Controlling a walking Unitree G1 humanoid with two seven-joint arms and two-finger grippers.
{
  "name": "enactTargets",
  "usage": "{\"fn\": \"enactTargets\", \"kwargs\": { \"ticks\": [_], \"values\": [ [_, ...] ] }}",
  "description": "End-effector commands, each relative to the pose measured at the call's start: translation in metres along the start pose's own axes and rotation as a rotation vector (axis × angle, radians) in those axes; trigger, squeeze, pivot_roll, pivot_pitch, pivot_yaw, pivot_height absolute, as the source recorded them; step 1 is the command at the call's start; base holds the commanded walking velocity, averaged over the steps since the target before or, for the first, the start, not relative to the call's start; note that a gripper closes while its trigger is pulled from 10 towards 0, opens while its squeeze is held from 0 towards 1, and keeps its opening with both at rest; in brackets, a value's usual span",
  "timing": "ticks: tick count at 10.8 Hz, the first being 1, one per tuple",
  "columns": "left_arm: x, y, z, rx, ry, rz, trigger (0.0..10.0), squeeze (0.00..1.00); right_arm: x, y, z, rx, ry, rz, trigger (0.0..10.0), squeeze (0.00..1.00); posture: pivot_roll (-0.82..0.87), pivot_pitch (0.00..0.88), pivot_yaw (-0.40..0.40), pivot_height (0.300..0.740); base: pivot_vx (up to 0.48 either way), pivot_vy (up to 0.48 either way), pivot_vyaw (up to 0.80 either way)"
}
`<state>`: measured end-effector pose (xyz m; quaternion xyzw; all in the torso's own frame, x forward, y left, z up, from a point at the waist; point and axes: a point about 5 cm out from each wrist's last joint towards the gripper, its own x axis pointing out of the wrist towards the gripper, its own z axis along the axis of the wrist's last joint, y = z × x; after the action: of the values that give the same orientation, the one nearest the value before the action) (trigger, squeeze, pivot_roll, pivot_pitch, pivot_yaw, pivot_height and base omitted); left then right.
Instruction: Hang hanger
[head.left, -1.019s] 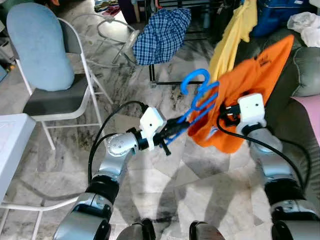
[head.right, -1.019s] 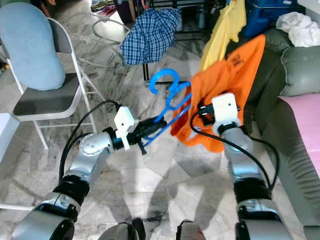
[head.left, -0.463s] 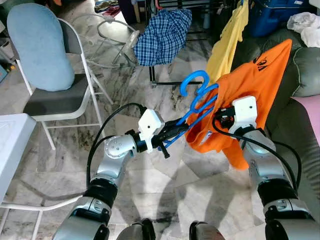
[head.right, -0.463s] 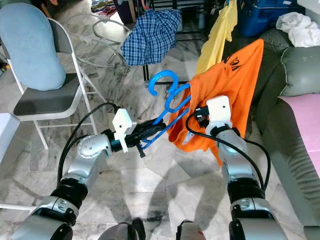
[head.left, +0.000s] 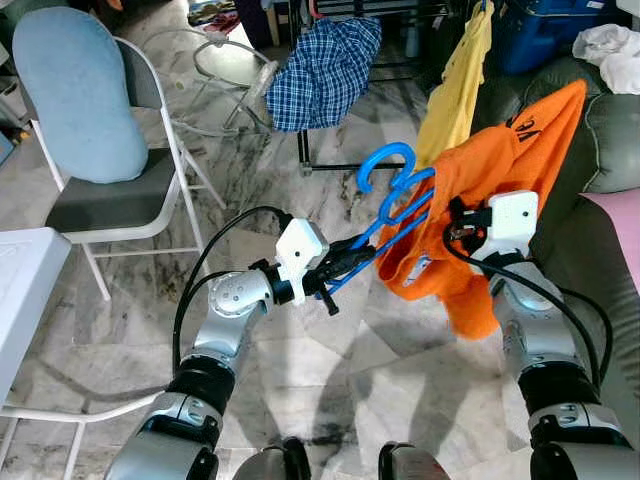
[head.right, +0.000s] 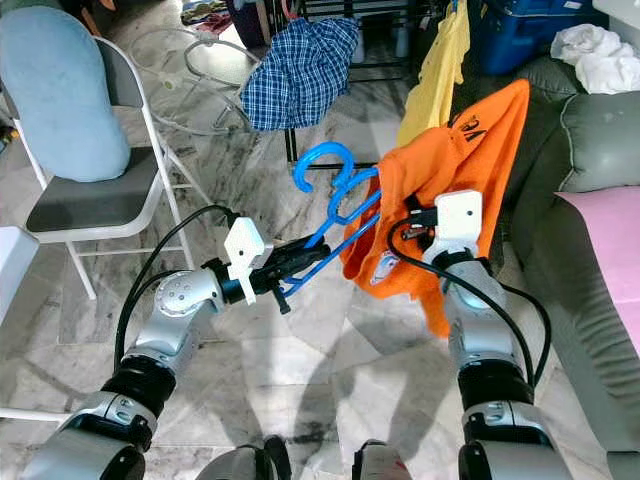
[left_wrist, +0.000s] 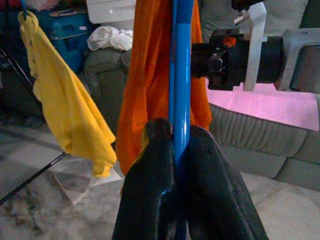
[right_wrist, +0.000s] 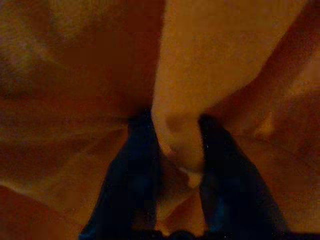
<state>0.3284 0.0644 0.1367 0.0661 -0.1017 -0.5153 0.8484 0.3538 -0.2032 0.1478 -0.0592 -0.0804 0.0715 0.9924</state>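
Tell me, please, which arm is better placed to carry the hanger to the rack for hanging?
Probably the left. The left pincer is shut on the blue hanger, whose hook points up and free. The right pincer only pinches a fold of the orange shirt.

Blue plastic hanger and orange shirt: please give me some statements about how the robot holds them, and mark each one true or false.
1. The left end effector is shut on the blue plastic hanger. True.
2. The orange cotton shirt lies on the floor. False: it is held up, partly on the hanger.
3. The right end effector pinches a fold of the orange shirt. True.
4. The yellow hanging shirt is on the blue hanger. False: it hangs apart, behind.
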Motion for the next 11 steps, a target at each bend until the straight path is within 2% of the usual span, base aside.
{"fn": "enactTargets", "kwargs": {
  "ticks": [1,4,8,10,11],
  "values": [
    [0.0,0.004,0.005,0.038,-0.01,0.007,0.0,0.0,0.0,0.003,0.006,-0.003,-0.036,-0.001,0.0,0.0,-0.16,0.177,0.104,0.74,0.0,0.0,0.0],
    [-0.003,0.004,-0.004,0.066,0.045,0.034,0.0,0.0,0.003,-0.006,0.02,-0.015,-0.094,-0.048,0.0,0.0,-0.17,0.179,0.099,0.74,0.0,0.0,0.0],
    [-0.013,0.007,-0.019,0.098,0.135,0.083,0.0,0.0,0.004,-0.028,0.047,-0.028,-0.185,-0.168,0.0,0.0,-0.17,0.176,0.09,0.74,0.0,0.0,0.0],
    [-0.029,0.01,-0.044,0.177,0.356,0.106,0.0,0.0,0.004,-0.032,0.058,-0.041,-0.22,-0.193,0.0,0.0,-0.18,0.177,0.088,0.74,0.0,0.0,0.0],
    [-0.038,0.01,-0.051,0.192,0.405,0.102,0.0,0.0,0.004,-0.035,0.064,-0.051,-0.233,-0.213,0.0,0.0,-0.18,0.179,0.088,0.74,0.0,0.0,0.0]
  ]
}}
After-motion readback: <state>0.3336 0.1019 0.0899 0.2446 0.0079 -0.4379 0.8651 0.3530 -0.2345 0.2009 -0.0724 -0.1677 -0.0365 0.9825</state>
